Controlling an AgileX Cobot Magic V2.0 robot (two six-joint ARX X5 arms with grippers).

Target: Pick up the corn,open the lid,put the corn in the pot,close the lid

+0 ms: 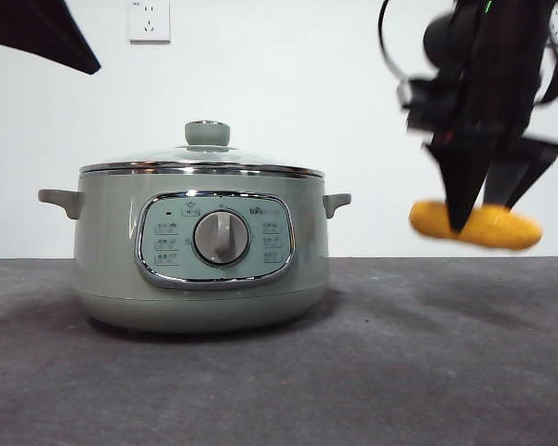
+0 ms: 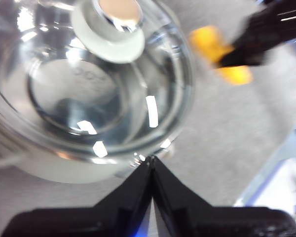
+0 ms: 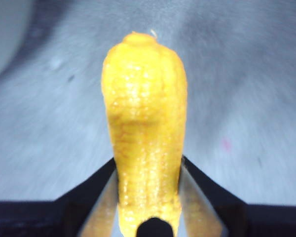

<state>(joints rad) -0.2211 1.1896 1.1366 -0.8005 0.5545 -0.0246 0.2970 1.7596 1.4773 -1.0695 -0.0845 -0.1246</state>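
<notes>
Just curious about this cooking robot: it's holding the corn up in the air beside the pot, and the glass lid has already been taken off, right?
Not quite. The right gripper does hold the corn in the air beside the pot, but the lid is on the pot, as the front view shows.

I see a grey table (image 1: 353, 390) spread beneath my raised tool, and a white wall socket (image 1: 149, 20) well off behind it.
</notes>
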